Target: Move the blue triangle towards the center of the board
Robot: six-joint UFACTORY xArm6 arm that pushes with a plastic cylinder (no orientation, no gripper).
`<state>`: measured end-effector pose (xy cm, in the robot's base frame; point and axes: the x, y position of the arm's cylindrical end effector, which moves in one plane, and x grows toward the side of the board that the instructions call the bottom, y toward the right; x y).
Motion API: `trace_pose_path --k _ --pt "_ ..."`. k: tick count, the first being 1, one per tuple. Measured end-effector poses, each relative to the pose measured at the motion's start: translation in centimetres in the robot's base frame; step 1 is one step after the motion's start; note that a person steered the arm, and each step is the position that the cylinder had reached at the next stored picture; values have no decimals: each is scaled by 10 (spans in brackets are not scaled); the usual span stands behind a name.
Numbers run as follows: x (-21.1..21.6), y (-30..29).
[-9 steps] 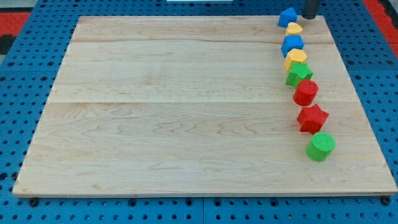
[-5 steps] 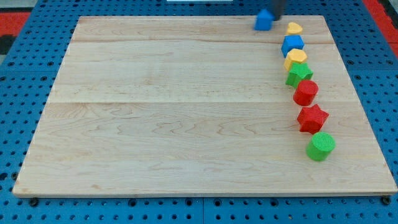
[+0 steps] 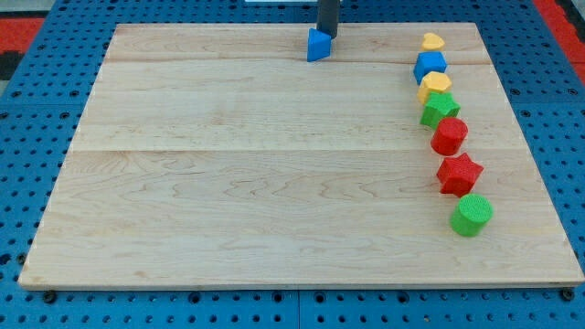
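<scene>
The rod's tip [image 3: 327, 35] stands at the view's top, close to the far edge of the wooden board [image 3: 228, 183], just above and right of the blue triangle [image 3: 317, 45] and apparently touching it. The arm carries no end effector; it ends in this plain rod, so no open or closed state applies. The blue triangle lies near the board's top edge, slightly right of the board's horizontal middle and well above its centre.

The remaining blocks form a curved column along the view's right side, well apart from the triangle. From top to bottom:
- yellow heart [image 3: 432, 41]
- blue block [image 3: 430, 66], shape unclear
- yellow block [image 3: 436, 85], shape unclear
- green star [image 3: 440, 110]
- red cylinder [image 3: 449, 136]
- red star [image 3: 459, 174]
- green cylinder [image 3: 472, 215]

The upper five touch or nearly touch their neighbours. The board rests on a blue perforated counter [image 3: 37, 137].
</scene>
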<state>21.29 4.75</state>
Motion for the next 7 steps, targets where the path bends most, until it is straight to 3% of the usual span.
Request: trace_pose_path --k 3,4,5,6,7 --pt "3 0" --pt "80 -53" --pt "134 -63" --pt "235 -13" --pt "320 74"
